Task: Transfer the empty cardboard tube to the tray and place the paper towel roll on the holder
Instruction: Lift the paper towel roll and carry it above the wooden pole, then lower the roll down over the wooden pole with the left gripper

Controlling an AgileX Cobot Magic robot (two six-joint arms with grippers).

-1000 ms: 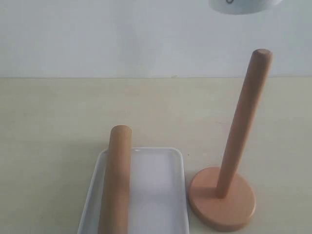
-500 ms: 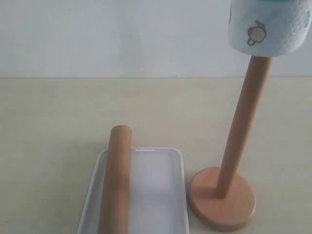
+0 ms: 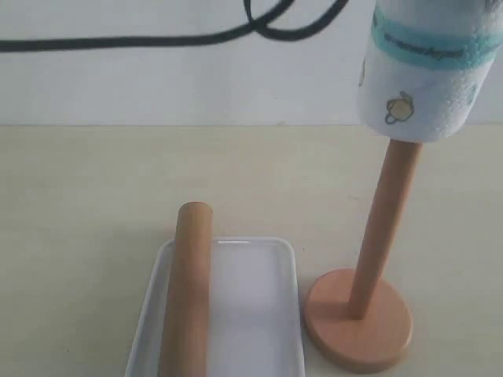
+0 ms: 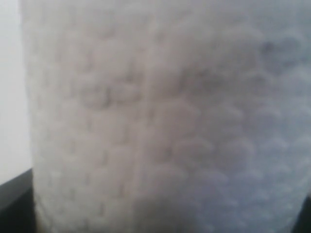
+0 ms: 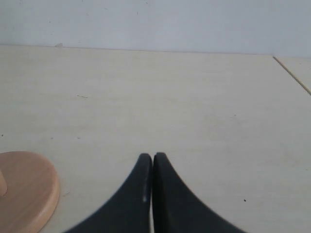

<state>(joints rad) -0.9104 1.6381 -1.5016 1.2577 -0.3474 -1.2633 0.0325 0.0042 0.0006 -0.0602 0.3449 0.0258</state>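
two of the task's things are settled in the exterior view: the empty cardboard tube [image 3: 189,290] lies lengthwise in the tray [image 3: 263,314]. the paper towel roll [image 3: 420,75] hangs high, a little tilted, its lower end slipped over the top of the holder [image 3: 379,228], well above the disc base. no fingers show here, only a black cable [image 3: 157,39] across the wall.

in the left wrist view the roll [image 4: 160,121] fills nearly everything, its quilted paper right up against the camera. the left gripper's own fingers show dark at the lower left and lower right edges, standing wide apart on either side of it. since the roll hangs clear of the base, they are probably closed around its outer wall.

in the right wrist view the right gripper [image 5: 152,159] has its fingers pressed together with nothing between them. the holder's base [image 5: 24,191] sits near them, off to one side, and bare table [image 5: 194,97] lies ahead of the tips.

the roll looks light, soft and easily dented, and the embossed paper should not slip. a gentle squeeze across its middle seems best, keeping the core round and lined up with the dowel so it slides down freely.
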